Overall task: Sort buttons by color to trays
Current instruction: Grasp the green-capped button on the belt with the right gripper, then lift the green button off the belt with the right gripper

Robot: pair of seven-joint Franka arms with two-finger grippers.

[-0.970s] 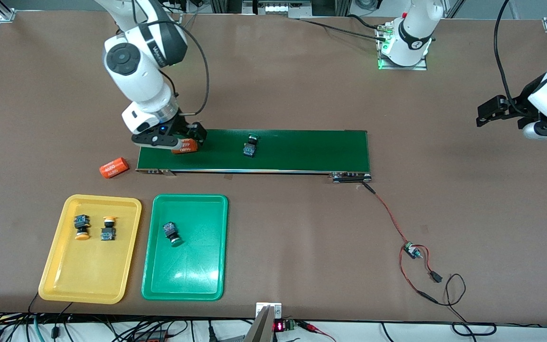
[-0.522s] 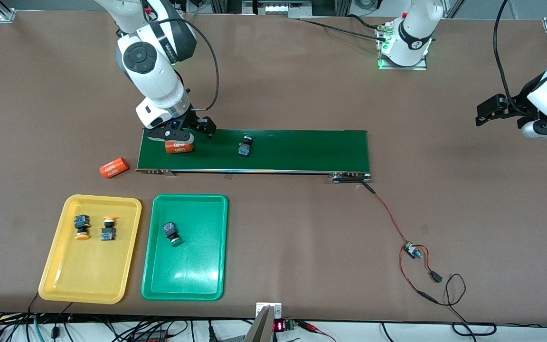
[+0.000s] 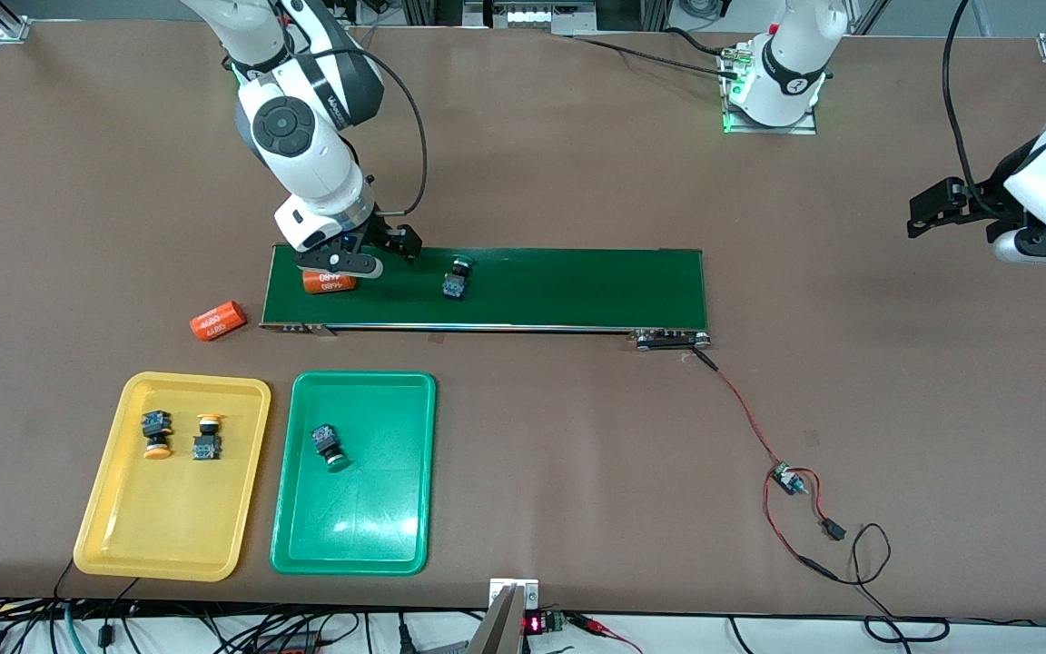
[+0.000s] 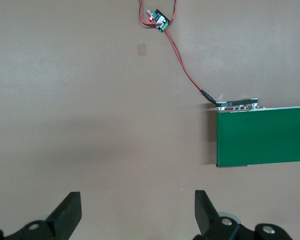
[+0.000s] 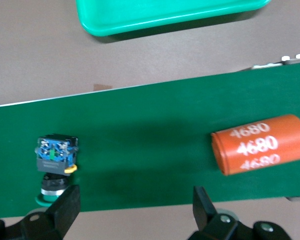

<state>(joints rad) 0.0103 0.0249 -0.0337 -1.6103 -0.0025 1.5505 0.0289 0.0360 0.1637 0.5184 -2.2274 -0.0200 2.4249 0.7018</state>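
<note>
One green button [image 3: 456,280] on my belt [image 3: 577,289], blue-black body, lying tipped | right gripper [image 3: 376,254] over belt, fingers apart | left gripper [image 3: 927,211] waits, apart

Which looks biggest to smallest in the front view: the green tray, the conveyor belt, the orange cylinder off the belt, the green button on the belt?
1. conveyor belt
2. green tray
3. orange cylinder
4. green button

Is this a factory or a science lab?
Probably a robot lab. Two robot arms are bolted to a big brown table, a small green conveyor belt carries parts, and loose wires lie about.
</note>
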